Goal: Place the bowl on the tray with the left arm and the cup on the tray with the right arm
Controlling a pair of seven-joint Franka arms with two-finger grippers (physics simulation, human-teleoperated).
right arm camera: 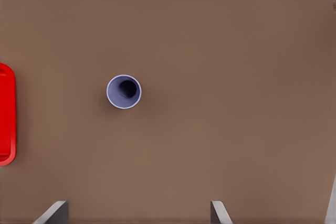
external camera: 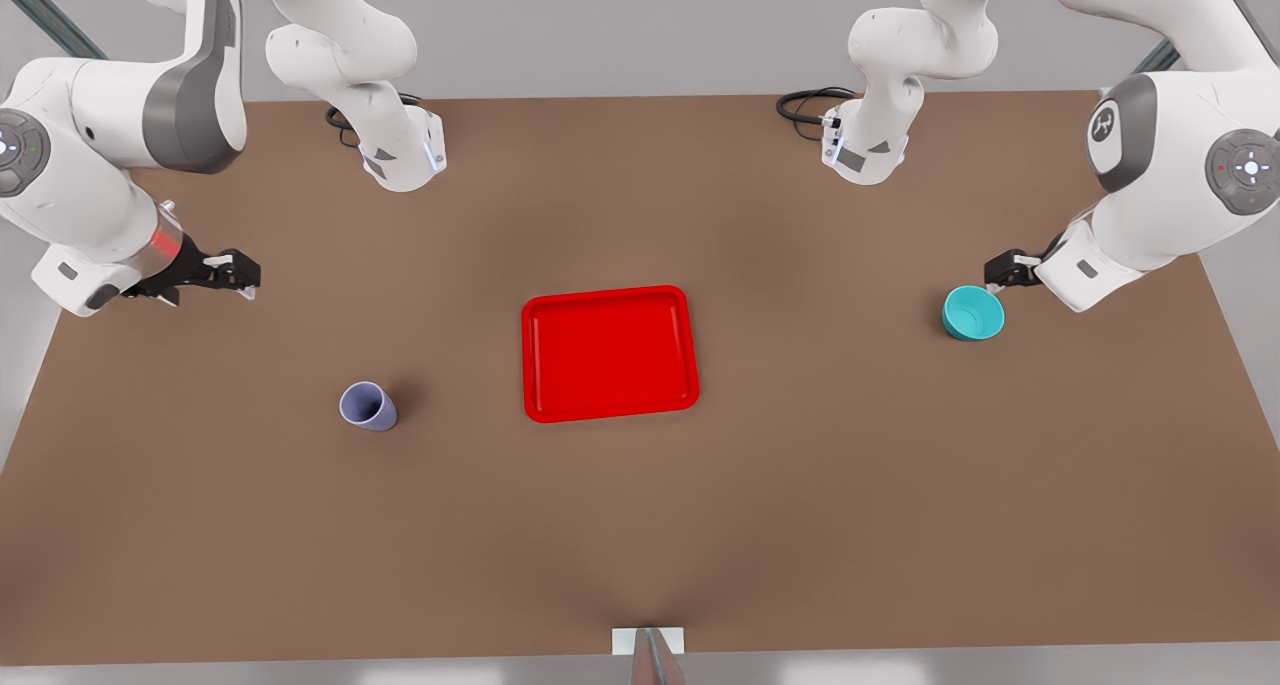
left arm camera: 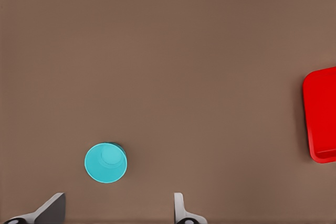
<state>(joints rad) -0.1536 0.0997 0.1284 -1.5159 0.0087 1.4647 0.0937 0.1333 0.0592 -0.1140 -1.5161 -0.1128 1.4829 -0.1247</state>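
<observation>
Brown matte tabletop carries a flat bright red rectangular tray (external camera: pixel 609 353) at its middle; the small turquoise round bowl (external camera: pixel 972 313) sits near the front view's right edge, the left gripper (external camera: pixel 1003 268) just beside it, fingers (left arm camera: pixel 52 208) spread wide and empty; the lavender-grey tapered cup (external camera: pixel 368 406) stands well apart from the right gripper (external camera: pixel 238 271), likewise open and empty; a descent off-centre could nudge the bowl or tip the narrow cup.

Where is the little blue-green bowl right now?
The turquoise bowl sits on the brown table at the front view's right, beside the left hand, away from the red tray.
</observation>
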